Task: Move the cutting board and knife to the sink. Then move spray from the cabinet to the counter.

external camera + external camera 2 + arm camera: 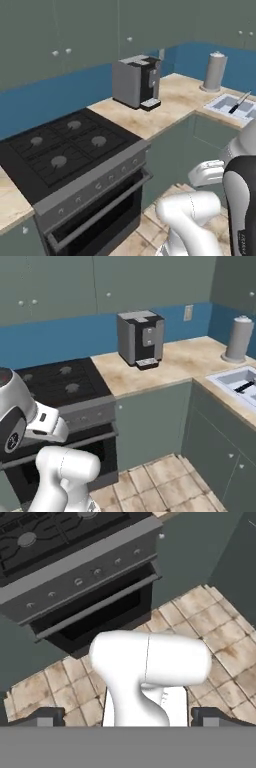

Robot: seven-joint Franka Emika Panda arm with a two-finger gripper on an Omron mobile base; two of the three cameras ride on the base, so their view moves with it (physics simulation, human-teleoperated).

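The knife (239,103), black handle and silver blade, lies in the pale sink (215,105) at the far right of the beige counter (176,96). From the right base view the sink (221,376) holds a dark handle, the knife (244,387). The cutting board is out of view. The spray is hidden; the wall cabinets (75,30) have their doors shut. My gripper (127,719) is open and holds nothing, its fingertips (46,717) set wide apart. It hangs high over my own base, facing the oven front, well away from the counter.
A black gas stove (65,145) with an oven (90,607) below stands at left. A grey coffee machine (136,81) sits mid-counter, and a tall grey paper-towel cylinder (215,72) stands behind the sink. Grey-green base cabinets (150,426) line the corner around the tiled floor (160,481).
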